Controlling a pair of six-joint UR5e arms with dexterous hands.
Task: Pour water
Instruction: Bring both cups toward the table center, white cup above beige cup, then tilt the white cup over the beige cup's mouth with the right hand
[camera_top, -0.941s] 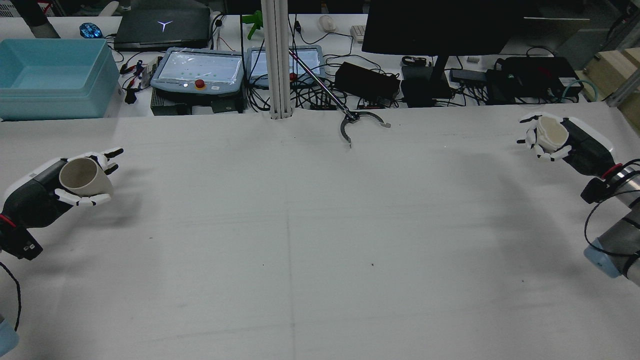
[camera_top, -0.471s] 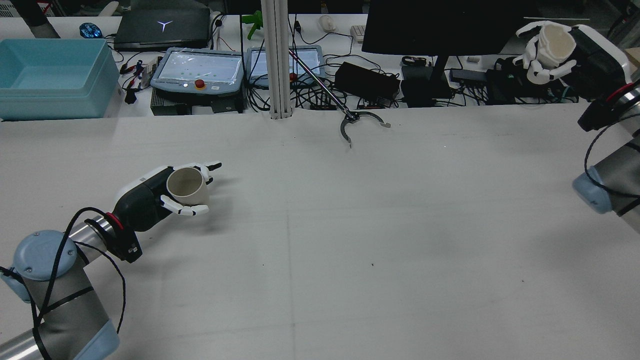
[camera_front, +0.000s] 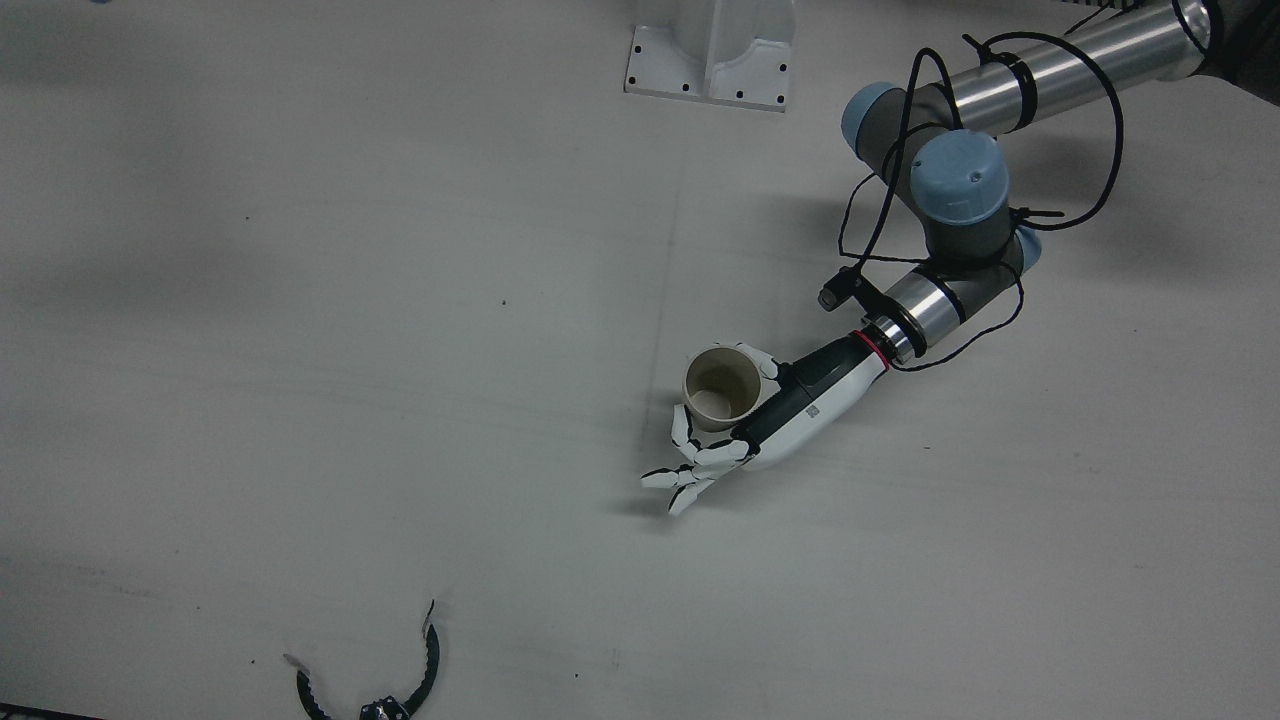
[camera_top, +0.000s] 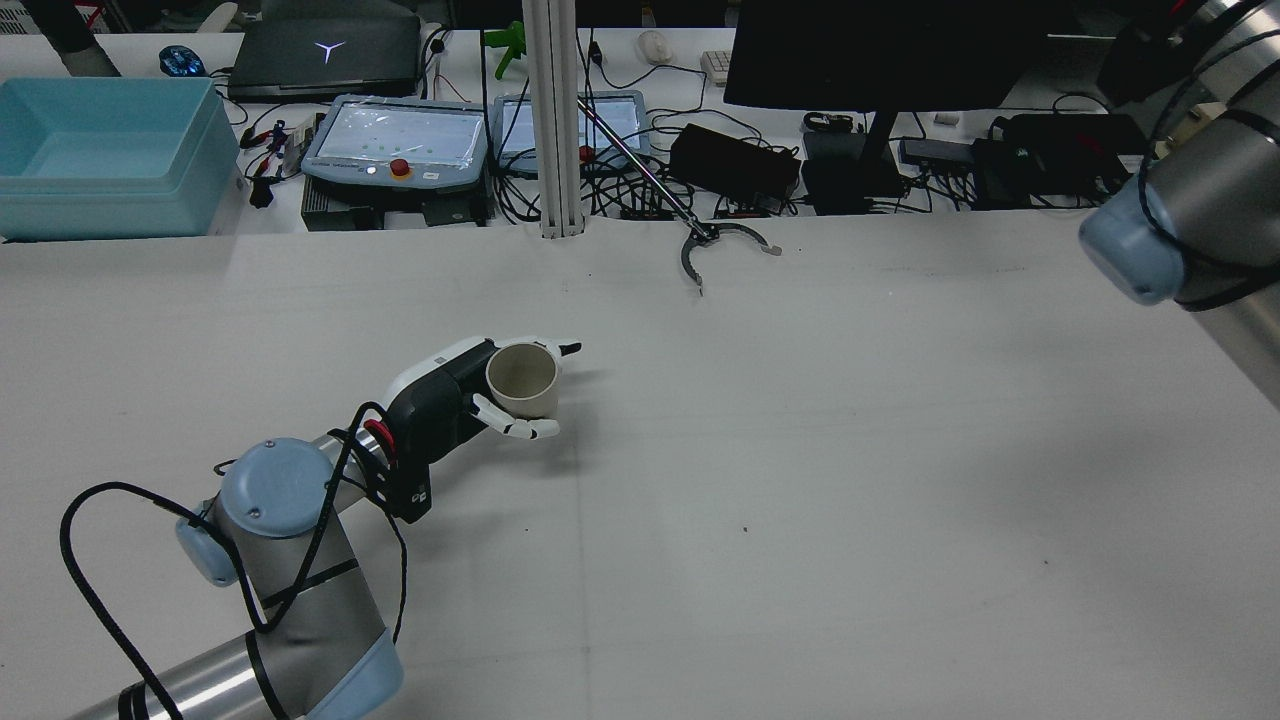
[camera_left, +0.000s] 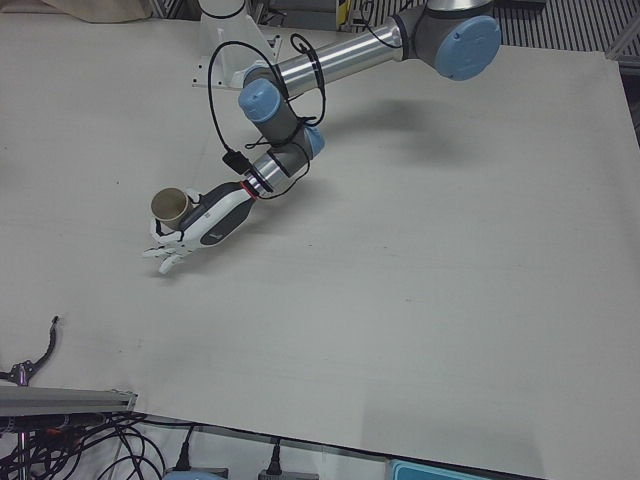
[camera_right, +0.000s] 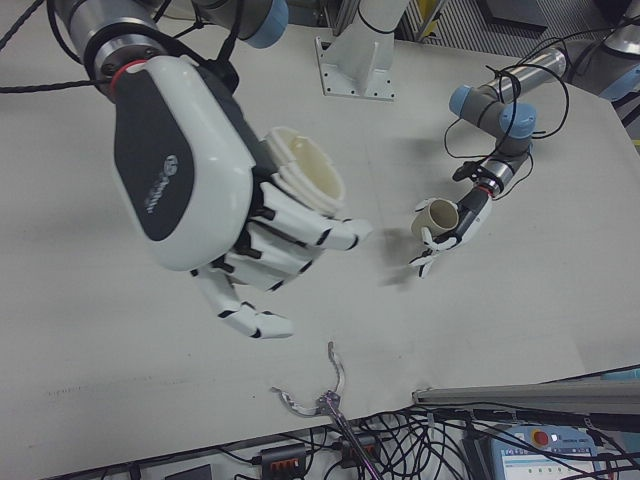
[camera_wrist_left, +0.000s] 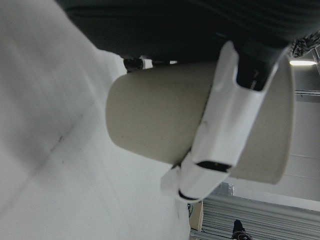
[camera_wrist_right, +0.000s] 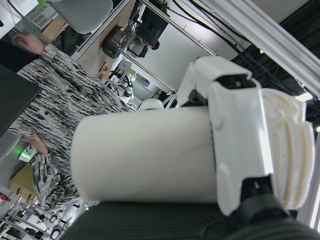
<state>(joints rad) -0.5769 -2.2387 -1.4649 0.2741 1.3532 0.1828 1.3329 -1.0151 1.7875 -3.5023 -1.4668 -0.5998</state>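
In the front view we see the left hand (camera_front: 770, 420) just right of the frame's middle, its fingers wrapped around a beige paper cup (camera_front: 722, 387). The cup stands upright with its mouth open to the camera, and its inside looks empty as far as we can tell. Several of the hand's fingertips (camera_front: 668, 481) stick out past the cup toward the lower left, spread and not touching it. The left arm (camera_front: 940, 210) reaches in from the upper right corner, a black cable looped around it. In the left hand view, one white finger (camera_wrist_left: 227, 120) crosses the cup's side, with the white table (camera_wrist_left: 45, 150) showing at the left of that frame.

In the right-front view the right hand (camera_right: 215, 175) fills the upper left of the frame, raised well above the table. It is closed around a ribbed white cup (camera_right: 305, 170), whose rim shows above the curled fingers. The right hand view shows the same hold: a white finger (camera_wrist_right: 235, 145) is pressed across the cup's wall. Behind it, a person in a patterned black-and-white top (camera_wrist_right: 55, 125) stands at the left.

A black curved grabber claw (camera_front: 375, 690) lies on the table at the lower left edge of the front view, well apart from both hands.
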